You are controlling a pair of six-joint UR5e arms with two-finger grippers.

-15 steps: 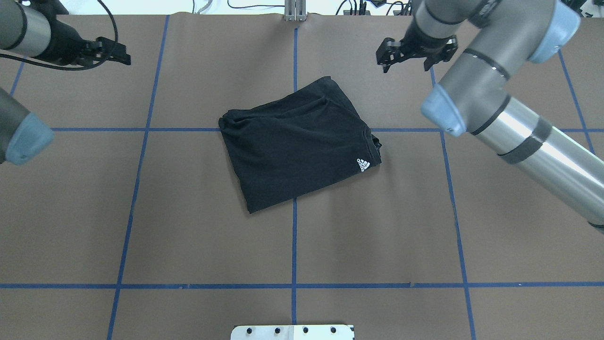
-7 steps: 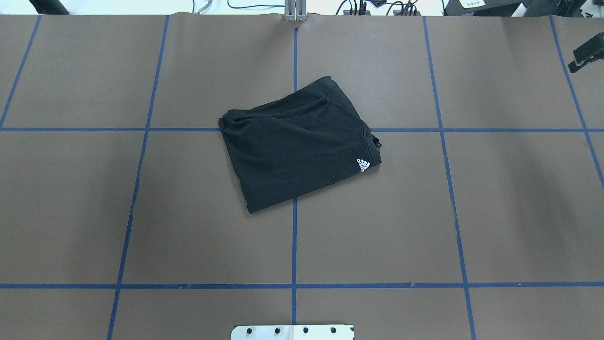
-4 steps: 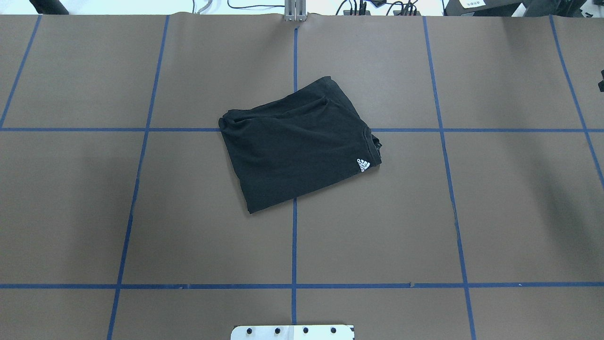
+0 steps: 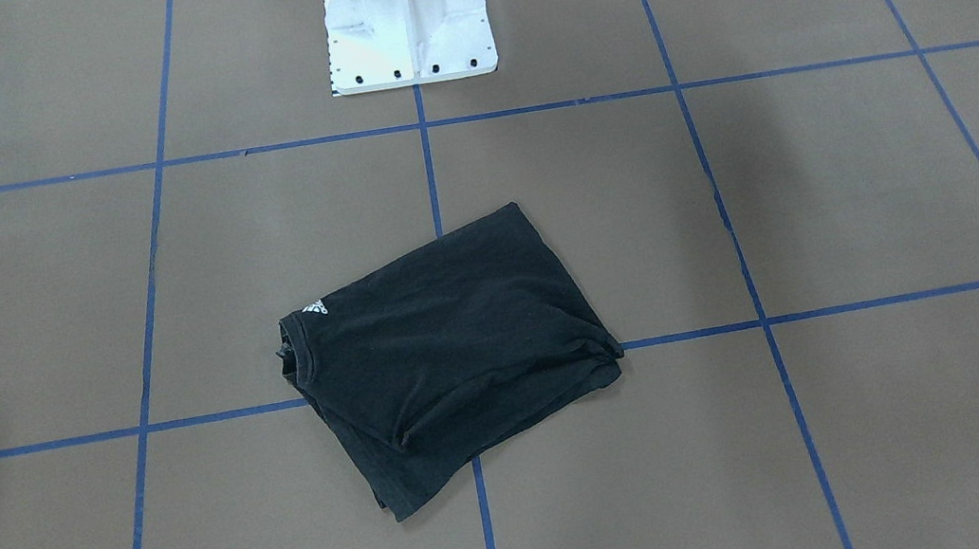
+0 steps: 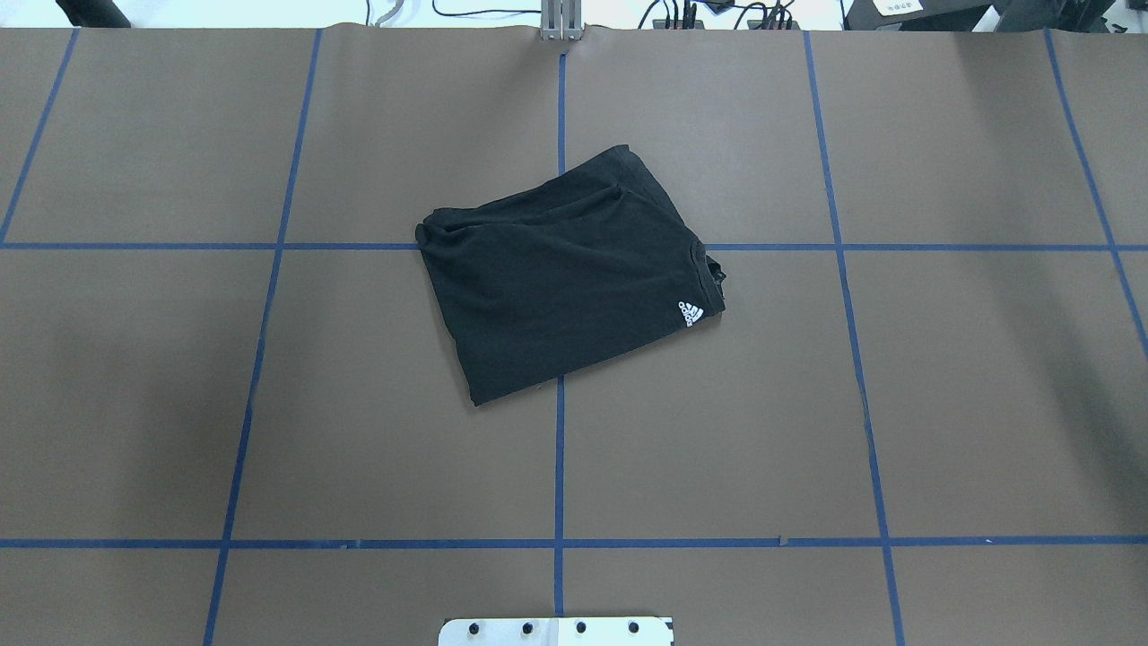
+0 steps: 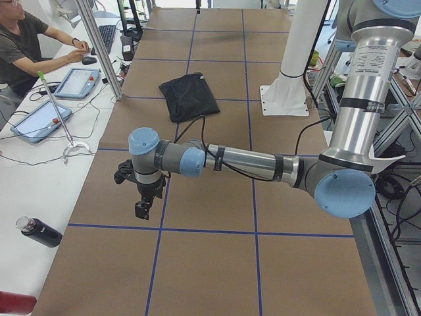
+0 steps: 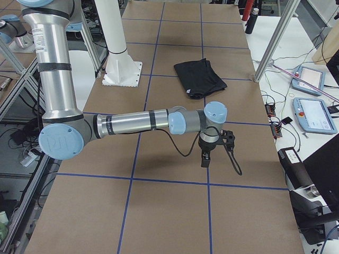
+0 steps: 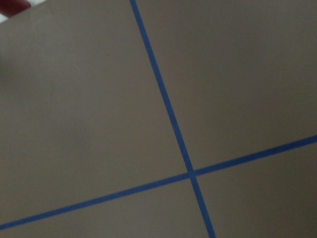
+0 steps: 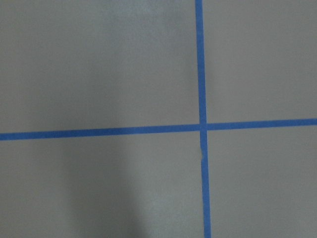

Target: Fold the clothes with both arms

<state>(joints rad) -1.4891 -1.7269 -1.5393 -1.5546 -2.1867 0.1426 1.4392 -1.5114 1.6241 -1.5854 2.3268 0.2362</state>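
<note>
Brown gridded table [image 5: 987,404], folded T-shirt [image 5: 565,287], white pedestal [image 4: 406,18]

1. The black T-shirt [image 5: 560,283] has a small white logo [image 5: 690,312] on its corner by the collar. It shows three slanted stripes with no brand word legible under them from overhead.
2. Seen from across the table, that same mark is only a white speck, too small to read.
3. The screens of the tablets [image 7: 315,115] on the side bench are too small to make out.
</note>
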